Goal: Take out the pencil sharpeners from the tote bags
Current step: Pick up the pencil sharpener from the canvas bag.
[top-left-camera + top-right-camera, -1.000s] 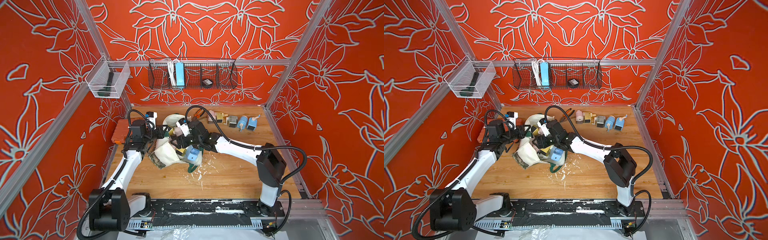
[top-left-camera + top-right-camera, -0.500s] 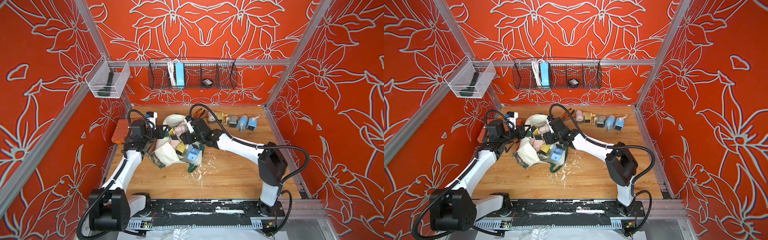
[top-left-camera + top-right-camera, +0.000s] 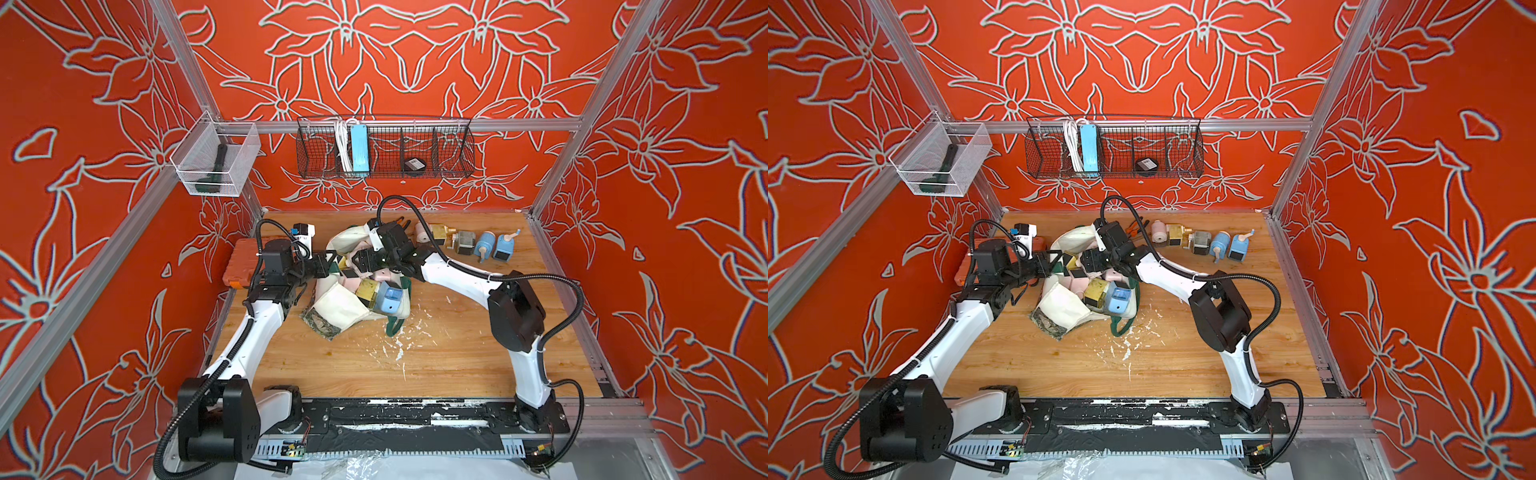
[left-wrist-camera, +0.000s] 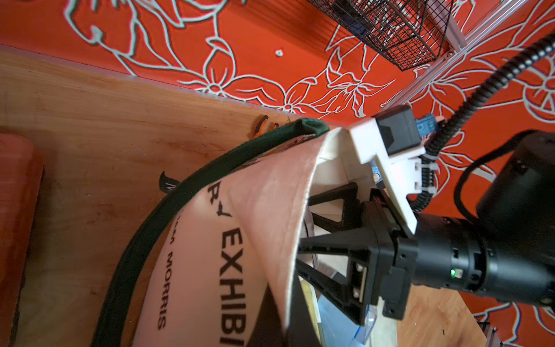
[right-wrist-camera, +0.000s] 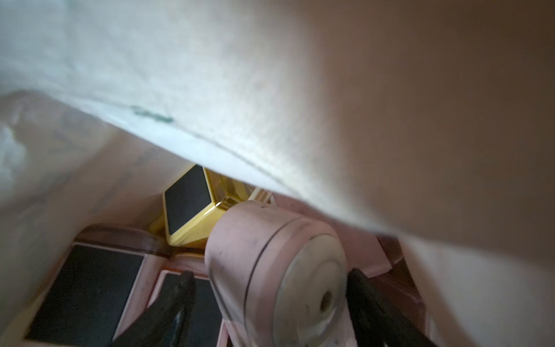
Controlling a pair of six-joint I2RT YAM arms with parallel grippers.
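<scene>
The cream tote bag (image 3: 338, 305) lies crumpled mid-table, its mouth held up. My left gripper (image 3: 328, 266) is shut on the bag's rim (image 4: 288, 240) beside the green strap (image 4: 180, 195). My right gripper (image 3: 361, 262) reaches into the bag, open, its black fingers (image 5: 180, 288) standing on either side of a pink pencil sharpener (image 5: 270, 264). A yellow sharpener (image 5: 192, 207) and other pink ones lie deeper inside. At the bag's mouth sit a blue sharpener (image 3: 390, 297) and a yellow one (image 3: 365, 289). Several sharpeners (image 3: 465, 241) stand in a row at the back right.
An orange tool case (image 3: 241, 262) lies at the left edge behind my left arm. Orange-handled pliers (image 3: 401, 222) rest near the back wall. A wire basket (image 3: 384, 151) and a clear bin (image 3: 214, 160) hang above. White flakes (image 3: 399, 336) litter the boards in front of the bag.
My right gripper has moved from over the blue sharpener at the bag's mouth back and deeper into the bag, and its jaws have widened a little. The left arm has stayed still.
</scene>
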